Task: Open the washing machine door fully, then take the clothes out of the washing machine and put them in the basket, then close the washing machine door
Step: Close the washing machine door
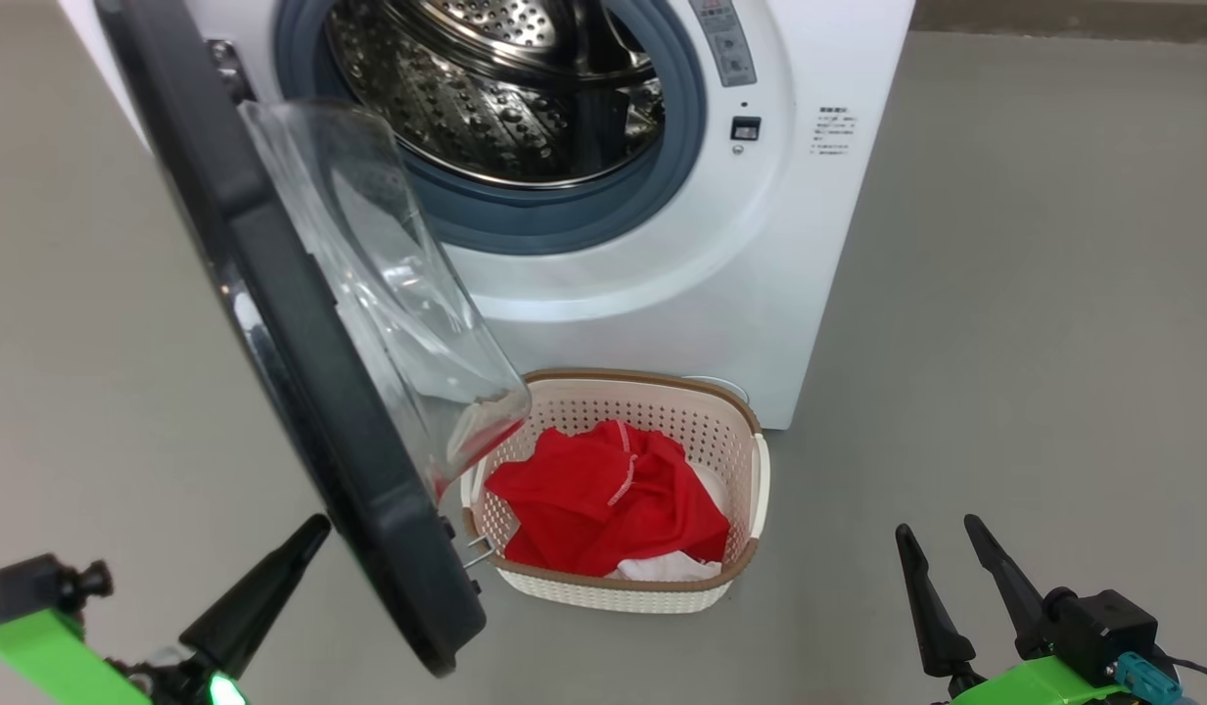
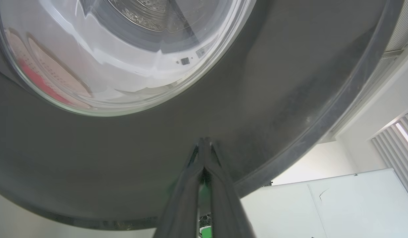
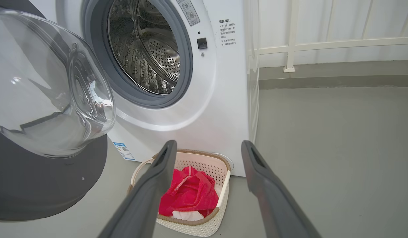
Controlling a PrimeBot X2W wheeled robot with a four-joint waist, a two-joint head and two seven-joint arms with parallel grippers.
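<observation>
Clothes [image 1: 603, 499] in basket [image 1: 613, 592]; basket on floor [image 1: 1004, 392], near side of washing machine [image 1: 681, 294]; door [image 1: 319, 411] standing open left of basket

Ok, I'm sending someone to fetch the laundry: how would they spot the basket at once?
Find the big white washing machine with its round door swung open. On the floor right before it sits the basket: small, cream, perforated, brown-rimmed, with red clothes inside.
</observation>
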